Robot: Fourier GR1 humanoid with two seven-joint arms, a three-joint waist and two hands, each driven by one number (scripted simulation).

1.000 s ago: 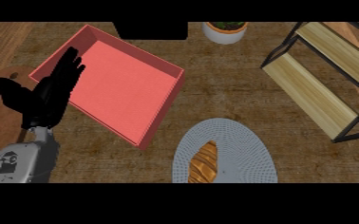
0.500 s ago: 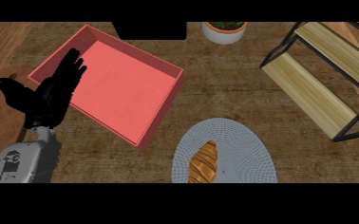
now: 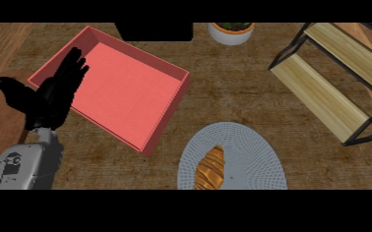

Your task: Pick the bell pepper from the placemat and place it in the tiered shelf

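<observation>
Left hand (image 3: 54,96): black, fingers straight and spread, pointing up; shows at the view's left edge above its grey forearm, lying over the left rim of the tray.

Red tray (image 3: 161,110): shallow, rectangular, set at an angle on the brown wooden counter (image 3: 232,98). Its visible floor holds nothing.

Placemat (image 3: 251,152): pale grey, woven, oval, at the lower middle, just beside the tray's lower corner, cut by the view's bottom edge.

Item on placemat (image 3: 211,169): long, narrow, golden-brown with darker streaks, lying lengthwise on the mat's left half. Its shape and colour look more like a bread loaf than a bell pepper.

Potted plant (image 3: 232,32): white pot, green leaves, at the top middle, well apart from the mat.

Tiered shelf (image 3: 320,96): black metal frame, two pale wooden boards, at the right edge, set diagonally. Both visible boards are bare.

Right hand: not visible.
</observation>
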